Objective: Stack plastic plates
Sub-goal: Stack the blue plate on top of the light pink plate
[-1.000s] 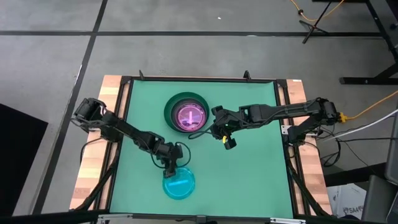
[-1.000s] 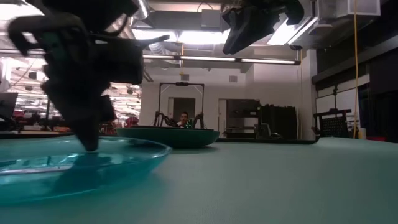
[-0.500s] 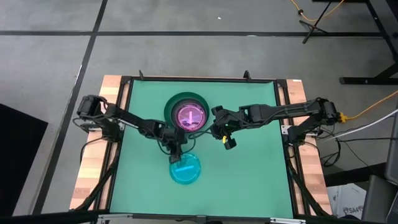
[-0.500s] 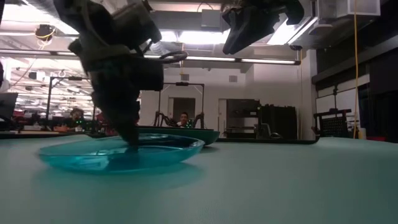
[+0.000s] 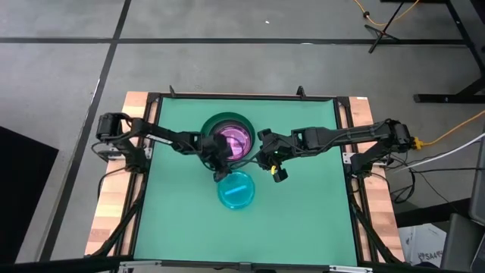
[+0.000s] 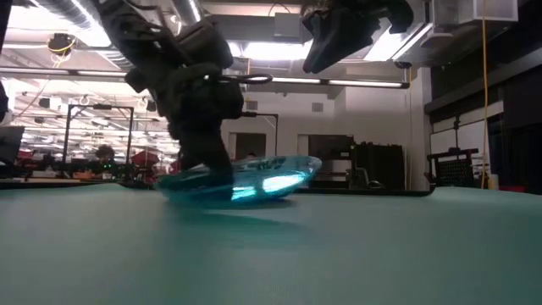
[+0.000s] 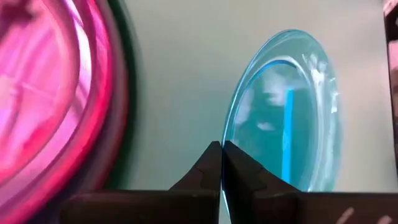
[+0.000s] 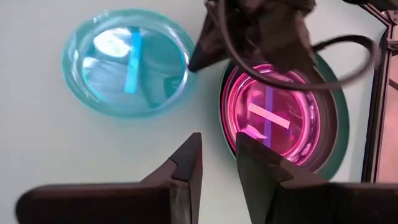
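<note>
Cyan plate, translucent, just below centre of the high view, pinched at its upper-left rim by the left gripper. Seen in the low view tilted, right edge raised, left edge down near the green bench. In the left wrist view, jaws clenched on the thin cyan rim, fingertips pressed together with the edge between them.

Directly above it in the high view, just apart from its rim: large dark green plate, holding translucent pink plates nested inside; number of pink ones impossible to tell. Left arm lying across the lower-left part of that stack, covering some of it. Right wrist view showing the same pair side by side, cyan at upper left, pink-in-green at right, with the left arm's wrist and cable overhanging the pink stack from the top.

Right gripper hanging above the bench at centre, just right of the green plate and upper right of the cyan one, touching neither. Jaws slightly parted in its own view, holding nothing. High at the top of the low view as well.
</note>
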You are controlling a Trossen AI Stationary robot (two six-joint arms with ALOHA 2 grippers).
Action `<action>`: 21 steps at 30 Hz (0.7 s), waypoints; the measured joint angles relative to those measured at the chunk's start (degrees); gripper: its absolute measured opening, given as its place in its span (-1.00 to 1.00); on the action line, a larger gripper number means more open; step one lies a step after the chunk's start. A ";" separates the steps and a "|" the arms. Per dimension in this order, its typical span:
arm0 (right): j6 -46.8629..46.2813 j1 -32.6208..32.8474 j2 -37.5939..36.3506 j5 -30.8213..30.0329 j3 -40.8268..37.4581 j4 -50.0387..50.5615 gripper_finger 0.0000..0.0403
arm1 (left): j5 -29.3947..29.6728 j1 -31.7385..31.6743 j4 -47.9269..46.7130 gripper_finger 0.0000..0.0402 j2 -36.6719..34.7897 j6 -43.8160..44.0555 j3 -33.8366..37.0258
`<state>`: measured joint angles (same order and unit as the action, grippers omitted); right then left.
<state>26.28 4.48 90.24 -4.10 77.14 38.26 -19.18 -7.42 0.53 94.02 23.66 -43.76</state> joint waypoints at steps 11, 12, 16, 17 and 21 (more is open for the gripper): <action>0.00 -0.01 0.00 -0.02 0.02 -1.81 -0.56 | -3.77 -6.95 -0.08 -1.00 0.00 -1.81 -7.23; 0.00 0.01 0.00 -0.02 0.02 -1.79 -0.56 | -4.36 -7.68 -0.30 -1.00 0.00 -1.81 -7.73; 0.00 -0.01 0.00 0.00 0.02 -1.79 -0.56 | -5.00 -10.95 -3.14 -1.00 0.00 -1.92 -10.01; 0.00 0.00 0.00 0.00 0.02 -1.79 -0.56 | -5.01 -11.84 -4.15 -1.00 0.00 -1.99 -10.48; 0.00 -0.01 0.00 -0.02 0.02 -1.79 -0.56 | -5.17 -15.57 -7.96 -1.00 0.00 -4.64 -12.09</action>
<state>26.28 4.47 90.24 -4.12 77.17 36.47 -24.35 -22.99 -7.43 94.02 19.02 -55.85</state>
